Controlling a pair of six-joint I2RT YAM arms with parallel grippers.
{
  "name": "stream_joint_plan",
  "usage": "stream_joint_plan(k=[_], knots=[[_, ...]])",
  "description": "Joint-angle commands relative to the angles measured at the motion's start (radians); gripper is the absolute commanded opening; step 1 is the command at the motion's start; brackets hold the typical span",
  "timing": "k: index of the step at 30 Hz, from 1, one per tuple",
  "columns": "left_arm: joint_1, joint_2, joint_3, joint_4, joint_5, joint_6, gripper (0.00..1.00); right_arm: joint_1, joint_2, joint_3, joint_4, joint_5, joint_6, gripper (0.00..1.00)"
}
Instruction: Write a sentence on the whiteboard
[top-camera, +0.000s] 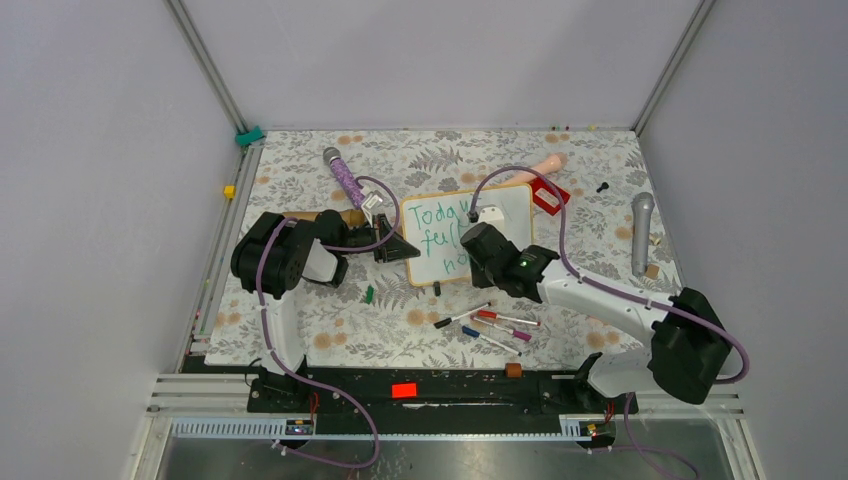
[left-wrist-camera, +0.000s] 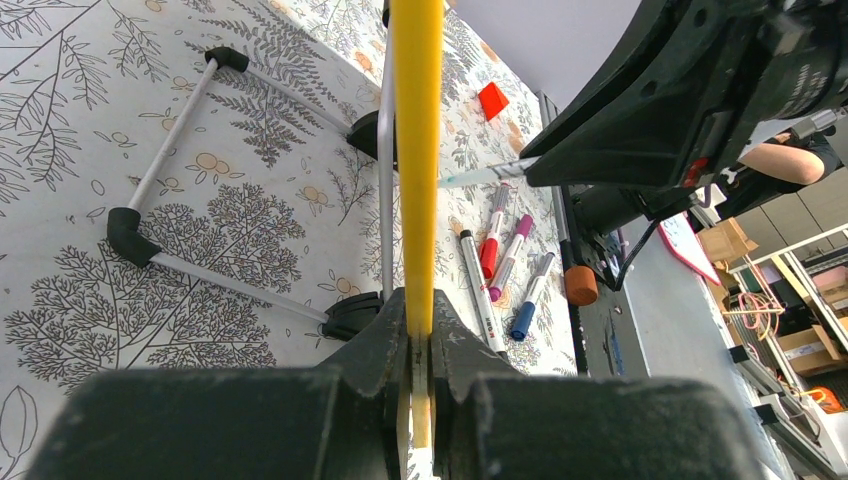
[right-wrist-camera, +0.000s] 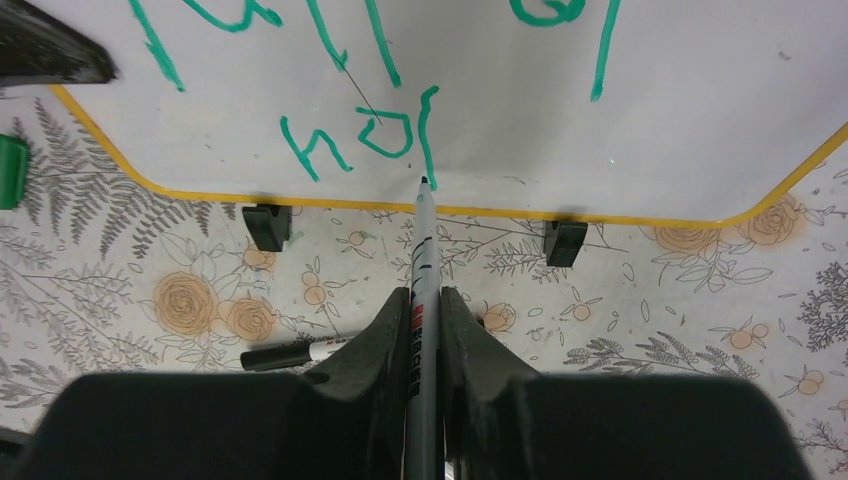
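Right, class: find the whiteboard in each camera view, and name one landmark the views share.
Top external: the whiteboard stands at the picture's centre.
Left wrist: seen edge-on, a yellow strip up the middle.
Right wrist: its face fills the top.
Shared landmark: its black clip feet.

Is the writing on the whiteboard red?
No, the writing on the whiteboard is green, right down to the tip of the marker.
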Motion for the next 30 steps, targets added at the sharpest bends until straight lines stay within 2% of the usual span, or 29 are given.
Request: stream_joint_plan(k=[1,14,30], knots=[[-0.005,-0.005,0.018,0.093,0.035,0.001,0.00,-0.006,-0.065,0.063,0.008,0.024,-0.039,0.00],[-0.007,-0.009,0.013,0.093,0.036,0.002,0.00,-0.023,-0.012,0.144,-0.007,0.074,-0.077,0.00],[-0.008,-0.006,0.015,0.093,0.038,0.001,0.00,-0.036,0.050,0.158,-0.017,0.070,-0.073,0.00]])
